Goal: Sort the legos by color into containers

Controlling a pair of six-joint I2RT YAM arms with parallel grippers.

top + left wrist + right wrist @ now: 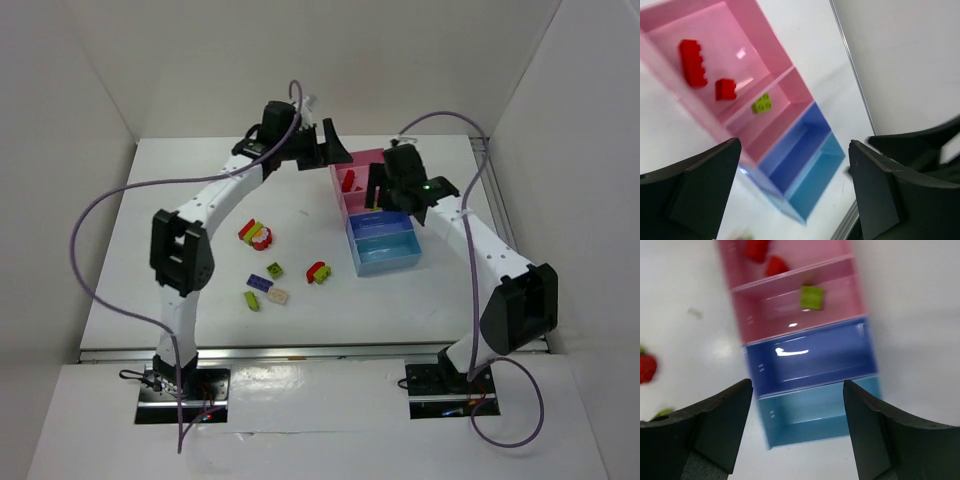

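Observation:
The containers (386, 266) are a joined row of four boxes right of centre, pink at the far end and light blue nearest. The far pink box holds two red bricks (693, 63). The second pink box holds one lime green brick (761, 103), also in the right wrist view (811, 296). The blue (810, 357) and light blue boxes look empty. Loose legos lie left of the boxes: a red-green stack (248, 230), the red-white round piece (264, 239), and green, purple (258, 282) and beige (278, 295) bricks. My left gripper (335, 150) (795, 146) is open and empty above the pink end. My right gripper (383, 196) (796, 385) is open and empty over the blue boxes.
White walls enclose the table on three sides, and the right wall is close to the boxes. A metal rail (300, 352) runs along the near edge. Purple cables (95, 215) loop off both arms. The two grippers hang close together over the boxes.

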